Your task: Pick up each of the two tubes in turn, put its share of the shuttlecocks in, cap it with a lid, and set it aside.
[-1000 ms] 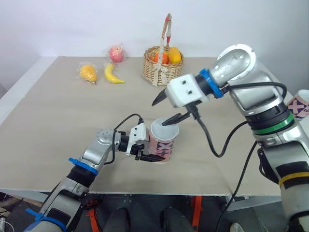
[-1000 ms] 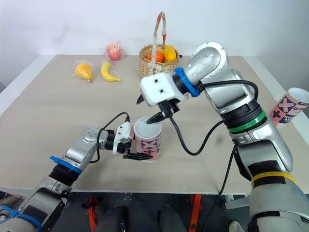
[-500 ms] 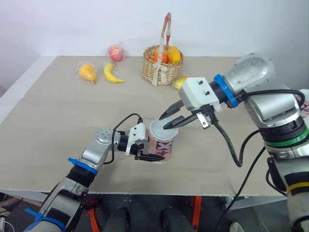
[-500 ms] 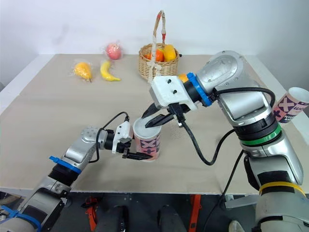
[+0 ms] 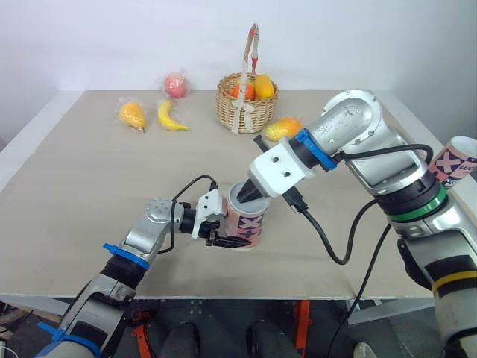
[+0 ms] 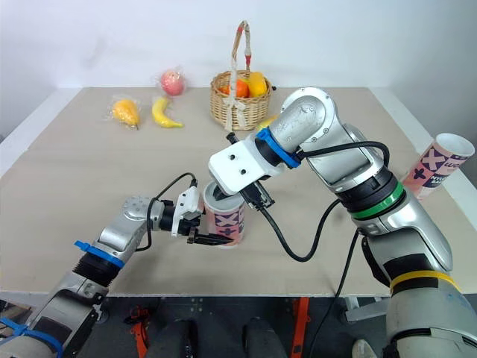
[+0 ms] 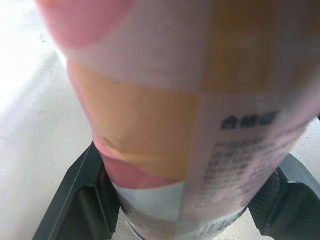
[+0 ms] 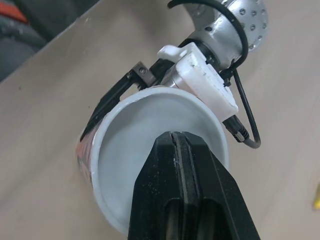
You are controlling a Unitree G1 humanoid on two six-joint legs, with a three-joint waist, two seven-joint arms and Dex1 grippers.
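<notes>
One tube, mid-frame, gripped by left end effector, no lid; right end effector pinched shut at its mouth. Second tube, far right, waiting.

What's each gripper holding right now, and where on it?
Left gripper clamps the tube low on its body, one finger each side. Right gripper is shut at the tube's open mouth, with nothing visible between its fingers.

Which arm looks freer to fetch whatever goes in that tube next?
The right. The left gripper is clamped around the tube, steadying it; the right gripper, shut with nothing visible in it, sits at the tube's mouth and could likely leave.
</notes>
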